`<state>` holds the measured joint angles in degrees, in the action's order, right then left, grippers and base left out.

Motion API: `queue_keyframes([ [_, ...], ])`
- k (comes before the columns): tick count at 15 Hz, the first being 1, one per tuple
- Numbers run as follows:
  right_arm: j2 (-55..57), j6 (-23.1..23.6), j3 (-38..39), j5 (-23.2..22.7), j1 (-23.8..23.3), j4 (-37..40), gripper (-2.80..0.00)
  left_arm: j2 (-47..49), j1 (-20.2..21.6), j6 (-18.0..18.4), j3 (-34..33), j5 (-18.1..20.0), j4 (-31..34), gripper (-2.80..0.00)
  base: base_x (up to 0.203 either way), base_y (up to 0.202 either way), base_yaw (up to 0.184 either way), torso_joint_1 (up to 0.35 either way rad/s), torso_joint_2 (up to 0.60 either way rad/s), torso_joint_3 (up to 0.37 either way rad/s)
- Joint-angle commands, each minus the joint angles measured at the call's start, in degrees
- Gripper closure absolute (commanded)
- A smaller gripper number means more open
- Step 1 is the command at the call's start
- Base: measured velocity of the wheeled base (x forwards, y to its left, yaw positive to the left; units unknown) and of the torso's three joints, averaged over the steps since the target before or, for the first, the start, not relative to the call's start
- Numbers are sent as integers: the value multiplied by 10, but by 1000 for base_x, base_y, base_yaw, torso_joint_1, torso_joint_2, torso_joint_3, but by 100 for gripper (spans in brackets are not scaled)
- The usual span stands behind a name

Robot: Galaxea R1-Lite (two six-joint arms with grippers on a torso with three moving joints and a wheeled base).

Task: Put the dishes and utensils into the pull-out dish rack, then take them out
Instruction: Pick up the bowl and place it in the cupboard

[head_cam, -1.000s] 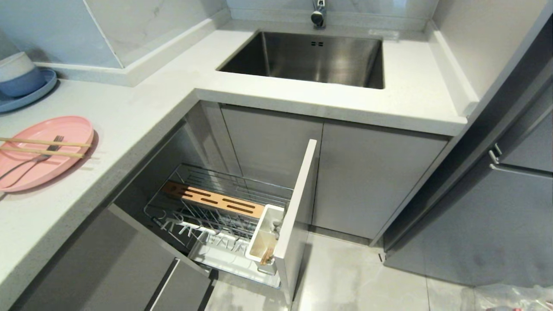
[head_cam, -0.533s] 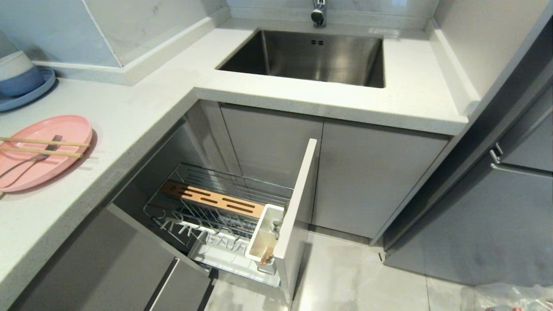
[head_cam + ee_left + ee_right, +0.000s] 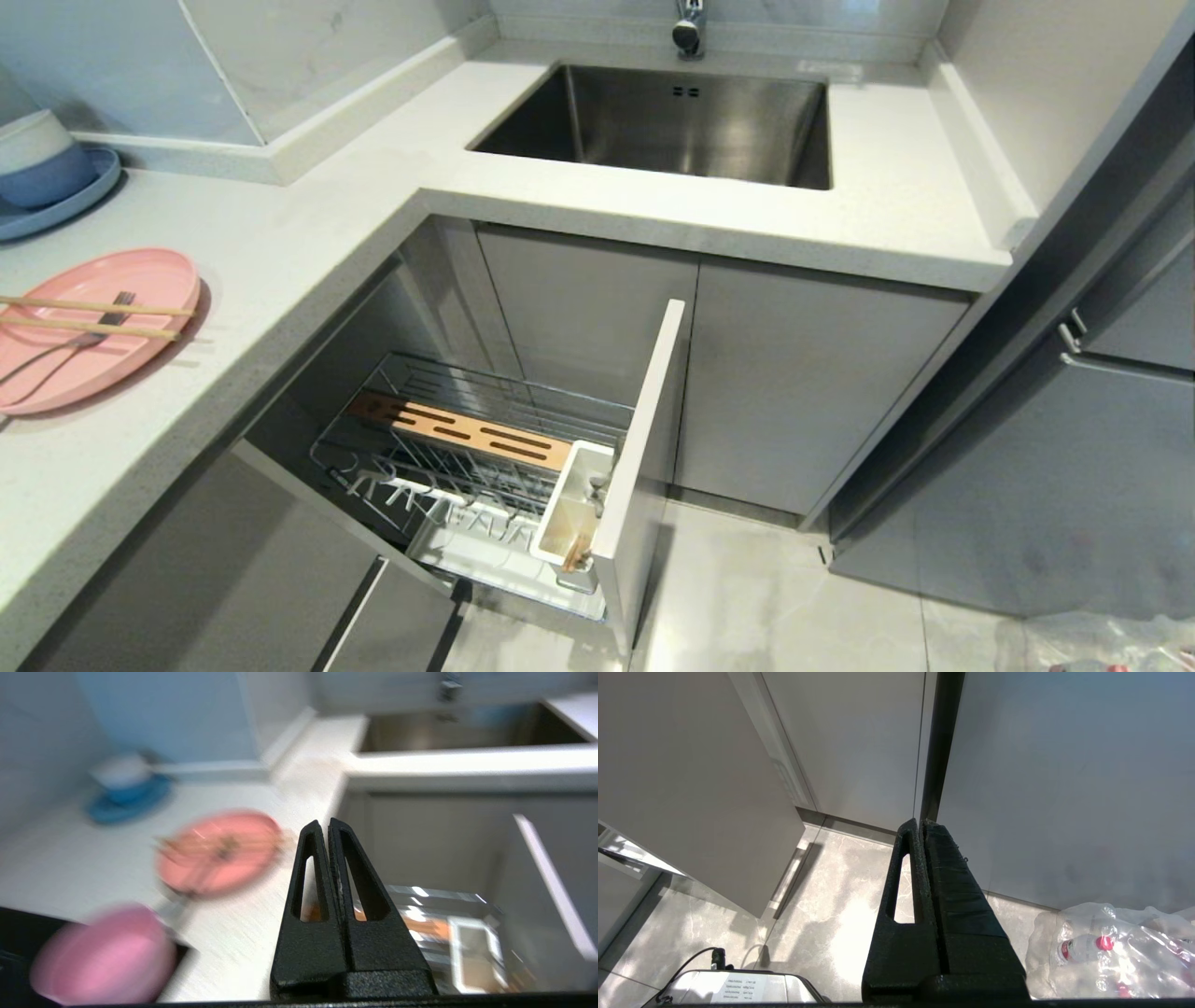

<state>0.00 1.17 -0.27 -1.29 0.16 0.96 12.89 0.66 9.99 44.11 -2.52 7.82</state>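
My left gripper (image 3: pixel 329 823) is closed, empty, above the counter (image 3: pixel 280 243); right gripper (image 3: pixel 921 823) also closed, hanging over the floor (image 3: pixel 822 891). On the counter I see 1 pink plate (image 3: pixel 140 280) w/ 2 chopsticks (image 3: pixel 93 317) & 1 fork (image 3: pixel 70 343) across it, 1 pink bowl (image 3: pixel 105 954). Rack (image 3: pixel 467 448) pulled out below.

The head view looks steeply down from above the pull-out dish rack (image 3: pixel 476 467), taking in the sink beyond it. The left wrist view looks level and forward from nearer the same rack (image 3: pixel 448 933), which both views share. The right wrist view faces the floor and grey cabinet fronts to the rack's right, close.
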Motion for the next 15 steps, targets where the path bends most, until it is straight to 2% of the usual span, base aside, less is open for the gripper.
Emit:
queue_keyframes([
  [1,0,0,0,0,0,0,0,128,2,13,110,-33,23,0,0,0,0,0,0,0],
  [5,0,0,0,0,0,0,0,333,2,33,309,-160,60,0,0,0,0,0,0,0],
  [8,0,0,0,0,0,0,0,440,8,2,389,-264,69,0,0,0,0,0,0,0],
  [9,0,0,0,0,0,0,0,455,31,-8,396,-280,71,0,0,0,0,0,0,0],
  [11,0,1,0,0,0,0,0,483,117,-41,401,-280,81,0,0,0,0,0,0,0],
  [12,0,1,0,1,0,0,0,497,169,-67,403,-261,103,0,0,0,0,0,0,0],
  [15,0,1,0,0,0,0,0,539,320,-163,411,-153,209,0,0,0,0,0,0,0],
])
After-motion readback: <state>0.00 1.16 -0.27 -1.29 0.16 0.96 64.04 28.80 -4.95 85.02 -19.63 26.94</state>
